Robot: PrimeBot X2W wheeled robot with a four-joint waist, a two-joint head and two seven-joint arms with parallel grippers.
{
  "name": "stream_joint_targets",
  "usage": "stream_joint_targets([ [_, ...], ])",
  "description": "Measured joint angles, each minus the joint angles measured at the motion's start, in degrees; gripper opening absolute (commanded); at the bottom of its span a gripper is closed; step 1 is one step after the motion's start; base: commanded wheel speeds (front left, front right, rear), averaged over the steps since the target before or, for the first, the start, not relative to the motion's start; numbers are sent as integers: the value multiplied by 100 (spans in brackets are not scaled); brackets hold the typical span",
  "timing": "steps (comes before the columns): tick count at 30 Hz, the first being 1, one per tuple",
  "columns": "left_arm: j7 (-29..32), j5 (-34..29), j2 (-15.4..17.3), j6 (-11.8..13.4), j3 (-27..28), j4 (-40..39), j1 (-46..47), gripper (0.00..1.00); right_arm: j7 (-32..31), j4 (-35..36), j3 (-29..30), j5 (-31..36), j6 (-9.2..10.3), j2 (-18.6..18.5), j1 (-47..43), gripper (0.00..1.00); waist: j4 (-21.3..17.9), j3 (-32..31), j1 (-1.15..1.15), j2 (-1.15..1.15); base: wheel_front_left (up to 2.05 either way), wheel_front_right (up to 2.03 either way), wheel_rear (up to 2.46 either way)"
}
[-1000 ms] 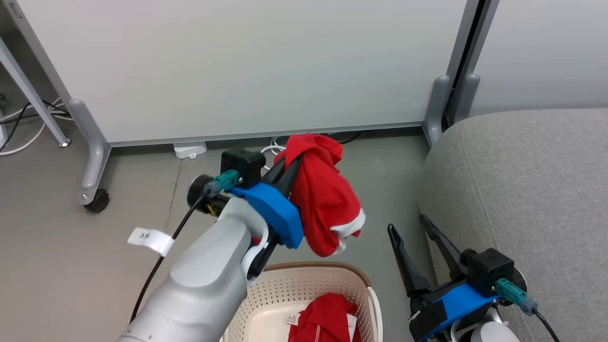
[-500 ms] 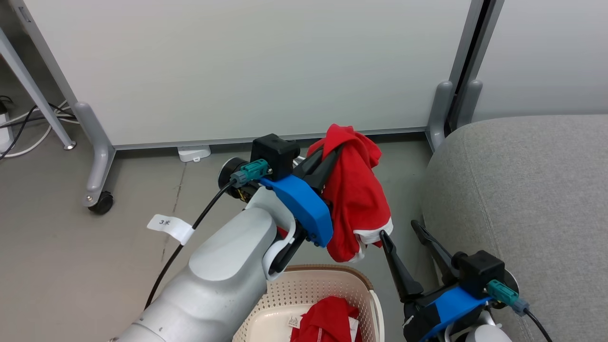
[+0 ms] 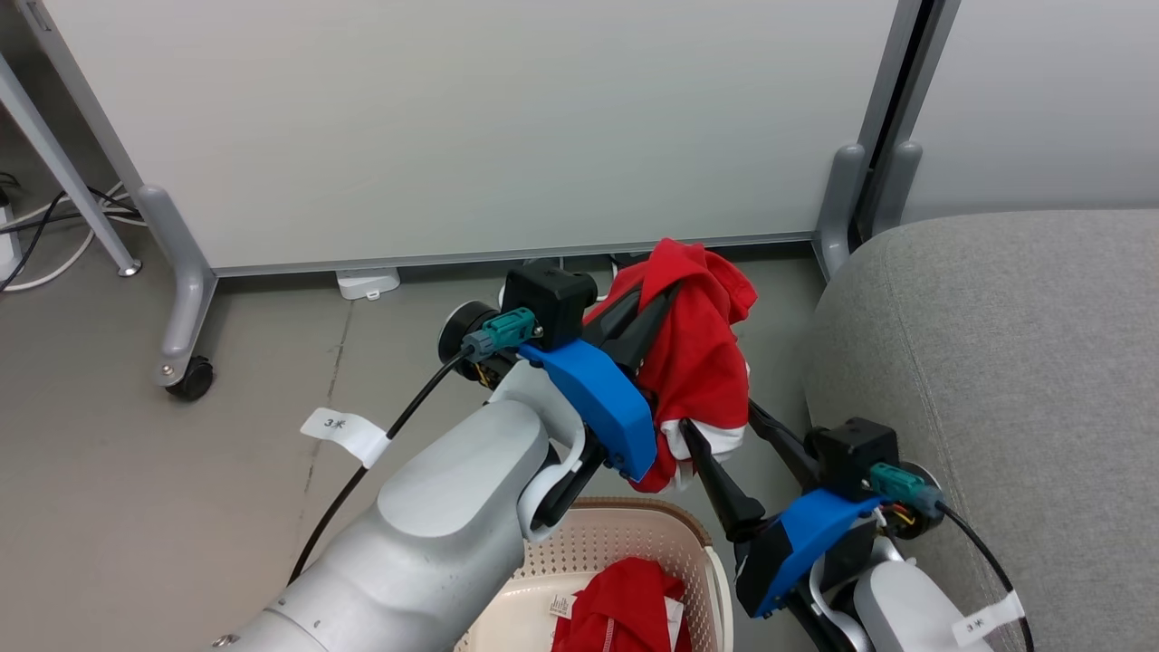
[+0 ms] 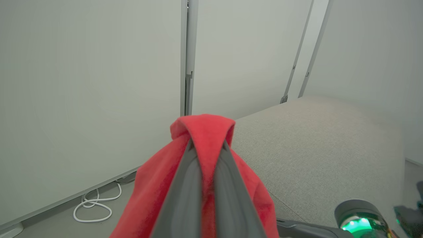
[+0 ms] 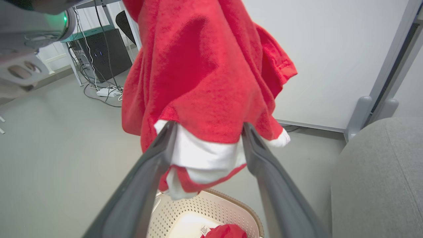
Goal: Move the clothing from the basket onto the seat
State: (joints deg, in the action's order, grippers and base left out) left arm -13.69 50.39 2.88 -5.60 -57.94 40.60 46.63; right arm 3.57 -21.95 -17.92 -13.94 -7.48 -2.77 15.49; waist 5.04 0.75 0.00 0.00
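My left gripper (image 3: pixel 665 294) is shut on a red garment (image 3: pixel 697 362) that hangs above the floor between the basket and the seat; in the left wrist view the red garment (image 4: pixel 205 138) drapes over the closed fingers. My right gripper (image 3: pixel 720 417) is open, its fingers on either side of the red garment's (image 5: pixel 205 82) white lower hem. A second red garment (image 3: pixel 625 602) lies in the cream basket (image 3: pixel 634 534) at the bottom. The grey seat (image 3: pixel 996 362) is at the right.
White partition panels (image 3: pixel 471 127) on grey castor feet (image 3: pixel 186 376) stand behind. Cables (image 3: pixel 36 226) lie on the floor at the left. A dark cabinet (image 5: pixel 105 49) and more cables appear in the right wrist view.
My left gripper has carried the red garment to the right, toward the seat. My right gripper has moved left so that its open fingers now straddle the garment's lower hem.
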Motion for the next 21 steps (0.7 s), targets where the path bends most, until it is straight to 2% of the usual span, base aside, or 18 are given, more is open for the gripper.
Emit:
stream_joint_targets([
  [10, -52, 211, 1, 53, -249, -85, 82, 0, -464, -961, -304, -310, -1, 0, 721, 100, 63, 8, 0, 0, 0, 0, 0],
  [11, -53, 222, 1, 56, -269, -85, 89, 0, -508, -1031, -343, -337, 0, 0, 781, 80, 65, 9, 0, 0, 0, 0, 0],
  [12, -53, 246, 1, 58, -293, -85, 101, 0, -536, -1090, -376, -346, -1, 0, 824, 44, 65, 9, 0, 0, 0, 0, 0],
  [13, -55, 261, 1, 59, -316, -85, 114, 0, -550, -1145, -405, -346, -1, 0, 862, 11, 66, 10, 0, 0, 0, 0, 0],
  [14, -58, 270, 0, 60, -339, -85, 126, 0, -550, -1199, -434, -345, -1, 0, 901, 0, 68, 10, 0, 0, 0, 0, 0],
  [21, -102, 360, 1, 102, -410, -79, 168, 0, -399, -1361, -506, -342, -1, 0, 1018, 0, 51, 10, 0, 0, 0, 0, 0],
])
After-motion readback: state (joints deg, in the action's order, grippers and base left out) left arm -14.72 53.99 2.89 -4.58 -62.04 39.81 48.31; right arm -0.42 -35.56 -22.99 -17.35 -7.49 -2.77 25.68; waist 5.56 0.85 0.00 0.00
